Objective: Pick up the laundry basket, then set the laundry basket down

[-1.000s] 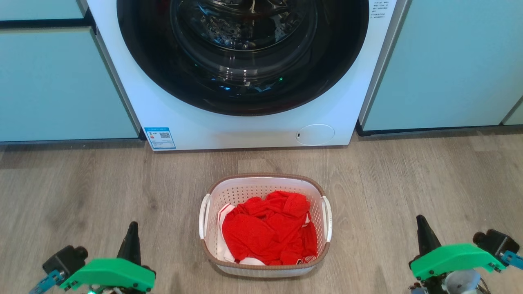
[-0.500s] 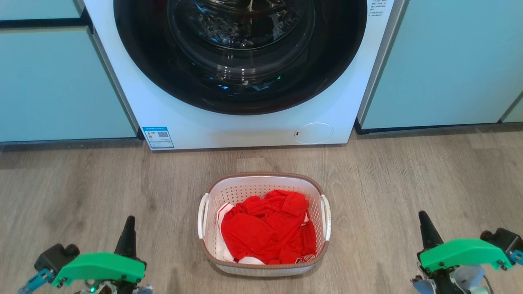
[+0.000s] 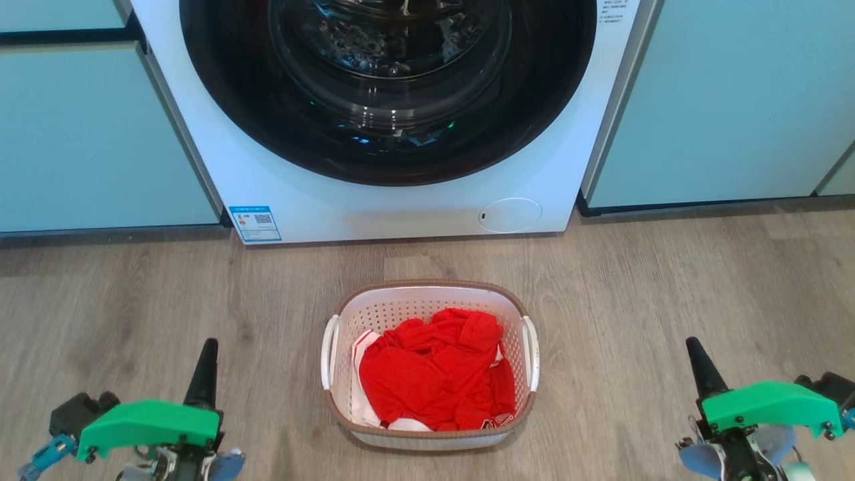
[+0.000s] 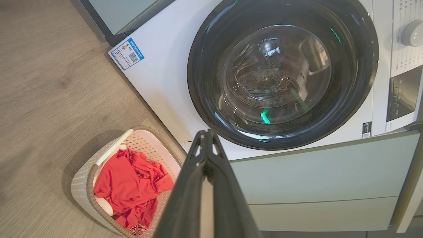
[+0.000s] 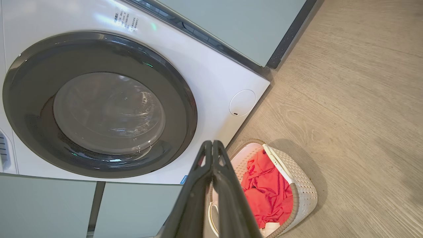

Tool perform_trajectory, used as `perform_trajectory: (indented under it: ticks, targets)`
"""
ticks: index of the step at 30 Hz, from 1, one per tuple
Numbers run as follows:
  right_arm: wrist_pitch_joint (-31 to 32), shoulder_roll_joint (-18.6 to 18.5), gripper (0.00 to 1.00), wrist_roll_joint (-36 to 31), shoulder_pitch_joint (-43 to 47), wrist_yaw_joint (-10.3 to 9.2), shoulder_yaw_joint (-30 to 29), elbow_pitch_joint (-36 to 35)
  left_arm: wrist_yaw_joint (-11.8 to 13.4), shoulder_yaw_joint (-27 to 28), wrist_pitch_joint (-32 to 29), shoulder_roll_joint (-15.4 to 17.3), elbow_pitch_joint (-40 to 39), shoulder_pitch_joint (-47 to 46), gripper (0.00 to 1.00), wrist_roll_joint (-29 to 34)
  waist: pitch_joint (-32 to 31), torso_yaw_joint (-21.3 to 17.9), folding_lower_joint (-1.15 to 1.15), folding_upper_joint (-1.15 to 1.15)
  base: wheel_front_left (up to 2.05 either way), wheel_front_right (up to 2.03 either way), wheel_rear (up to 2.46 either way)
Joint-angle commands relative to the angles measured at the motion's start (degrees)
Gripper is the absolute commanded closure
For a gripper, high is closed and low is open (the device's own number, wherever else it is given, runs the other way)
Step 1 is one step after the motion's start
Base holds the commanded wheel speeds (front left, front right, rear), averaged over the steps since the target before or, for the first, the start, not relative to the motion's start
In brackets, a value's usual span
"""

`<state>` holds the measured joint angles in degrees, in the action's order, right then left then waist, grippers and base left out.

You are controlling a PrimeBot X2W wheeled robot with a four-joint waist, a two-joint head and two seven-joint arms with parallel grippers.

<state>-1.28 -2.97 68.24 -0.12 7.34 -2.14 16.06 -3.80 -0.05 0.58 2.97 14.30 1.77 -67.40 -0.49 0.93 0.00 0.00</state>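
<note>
The laundry basket (image 3: 401, 310) stands on the wooden floor before the washing machine, white and perforated with a brown rim, white side handles, and red and white cloth inside. It also appears at the lower left of the left wrist view as the laundry basket (image 4: 81, 178) and at the lower right of the right wrist view as the laundry basket (image 5: 302, 185). My left gripper (image 3: 207, 351) is at the lower left, well left of the basket, fingers pressed together and empty. My right gripper (image 3: 693, 349) is at the lower right, equally far from it, shut and empty.
A white front-loading washing machine (image 3: 374, 207) with a dark round door stands just behind the basket. Pale green cabinet fronts (image 3: 93, 133) flank it on both sides. Wooden floor (image 3: 634, 300) stretches to either side of the basket.
The head camera has shifted slightly, so the whole scene slid up and left. Both grippers sit a little higher and further outward in the view. The basket has not moved on the floor.
</note>
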Motion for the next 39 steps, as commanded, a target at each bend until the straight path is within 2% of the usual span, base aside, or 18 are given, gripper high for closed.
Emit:
perform_trajectory:
  ticks: [1,36,39]
  targets:
    - [0.4,-1.07,1.0,1.39,-3.13,0.1,0.46,-2.01,-0.67,1.79,-0.29,0.56,-1.48,-3.24,1.0,-1.31,0.01,-0.01,0.0,0.0,0.0,0.0,0.0]
    - [6.29,-1.11,1.0,24.76,-5.85,0.14,-2.65,-2.13,-3.62,5.72,-6.32,0.47,-0.29,-7.79,1.0,-24.85,0.65,-0.91,0.0,0.0,0.0,0.0,0.0]
    - [6.47,-1.08,1.0,25.27,-5.91,0.14,-2.77,-2.12,-3.69,5.84,-6.48,0.45,-0.26,-7.89,1.0,-25.37,0.67,-0.93,0.0,0.0,0.0,0.0,0.0]
